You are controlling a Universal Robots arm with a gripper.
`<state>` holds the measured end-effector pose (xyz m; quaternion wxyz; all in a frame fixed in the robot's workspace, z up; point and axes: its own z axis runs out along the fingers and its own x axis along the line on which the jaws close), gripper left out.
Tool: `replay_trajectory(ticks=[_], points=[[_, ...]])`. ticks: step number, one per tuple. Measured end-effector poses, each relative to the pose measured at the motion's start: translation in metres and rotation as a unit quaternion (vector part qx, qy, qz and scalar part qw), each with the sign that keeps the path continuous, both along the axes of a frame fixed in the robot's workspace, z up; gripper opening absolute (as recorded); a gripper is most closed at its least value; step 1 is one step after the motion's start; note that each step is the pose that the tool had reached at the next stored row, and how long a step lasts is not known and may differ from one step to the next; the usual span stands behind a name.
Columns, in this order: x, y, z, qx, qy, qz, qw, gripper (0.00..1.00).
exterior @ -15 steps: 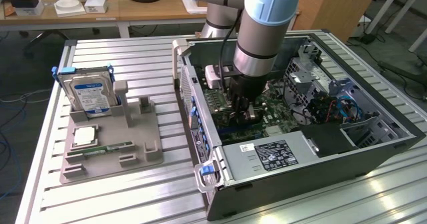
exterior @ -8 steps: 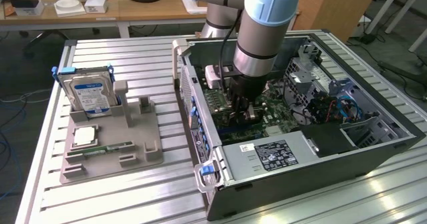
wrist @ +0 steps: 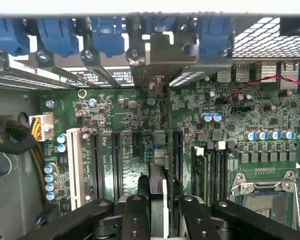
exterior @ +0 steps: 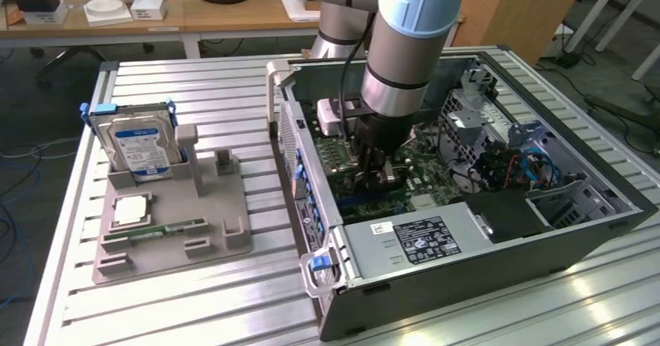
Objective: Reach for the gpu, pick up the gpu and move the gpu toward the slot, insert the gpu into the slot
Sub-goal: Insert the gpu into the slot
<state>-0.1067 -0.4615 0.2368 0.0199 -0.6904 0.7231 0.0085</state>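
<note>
In the wrist view the gpu (wrist: pixel 159 172) shows edge-on as a thin card running from between my fingers to its silver end bracket (wrist: pixel 162 60) at the case's rear wall. My gripper (wrist: pixel 162 217) is shut on it, one black finger (wrist: pixel 135 215) on each side. The card stands over the green motherboard (wrist: pixel 115 110) between two black slots (wrist: pixel 137 145), in line with a slot it hides. How deep it sits I cannot tell. In the exterior view my gripper (exterior: pixel 373 178) reaches down inside the open computer case (exterior: pixel 464 284).
A white slot (wrist: pixel 75 165), a cable bundle (wrist: pixel 10 135) and a CPU socket (wrist: pixel 262 192) flank the card. Blue clips (wrist: pixel 55 35) line the case's rear. Outside the case, a grey fixture (exterior: pixel 206 207) holds a hard drive (exterior: pixel 139 141) and a memory stick (exterior: pixel 154 230).
</note>
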Motion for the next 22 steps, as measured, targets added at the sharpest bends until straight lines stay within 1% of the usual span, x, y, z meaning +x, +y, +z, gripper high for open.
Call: replay_trajectory(ticks=[6,10,16,20,22], points=[[-0.0001,-0.0003,0.0005,-0.0004,0.0002,0.000,1.0000,0.27],[-0.0001,-0.0034,0.0005,-0.0003,0.0002,0.000,1.0000,0.27],[0.0000,-0.0034,0.0005,-0.0003,0.0001,0.000,1.0000,0.27],[0.0000,-0.0034,0.0041,-0.0003,0.0002,0.000,1.0000,0.27],[0.0000,-0.0034,0.0043,-0.0002,0.0001,0.000,1.0000,0.27]])
